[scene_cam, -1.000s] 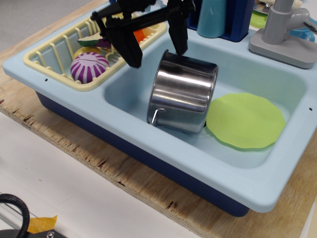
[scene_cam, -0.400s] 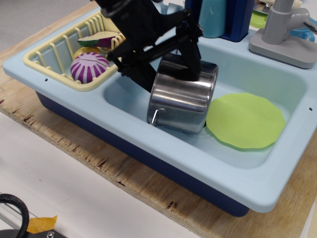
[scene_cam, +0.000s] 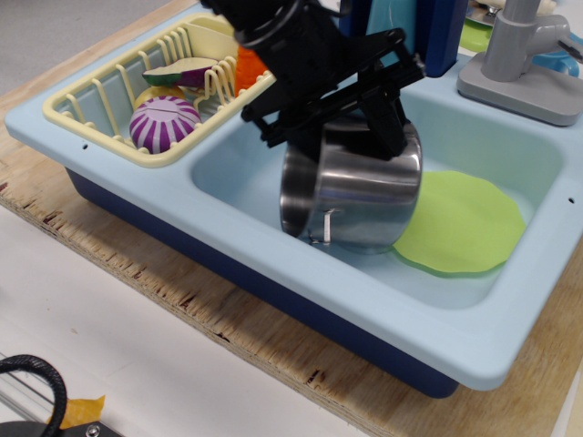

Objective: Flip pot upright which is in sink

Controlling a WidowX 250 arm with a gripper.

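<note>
the black gripper (scene_cam: 351,123) straddled the top of the steel pot (scene_cam: 351,196) in the sink (scene_cam: 228,164), fingers apparently closed on its rim, beside a green disc (scene_cam: 465,223).

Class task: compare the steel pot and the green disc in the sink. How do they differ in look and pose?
The pot is shiny metal; the green disc is matte lime. The pot is a tall cylinder, tilted; the disc is thin and lies flat. The gripper is at the pot; the disc is untouched. Both sit in the sink basin.
</note>
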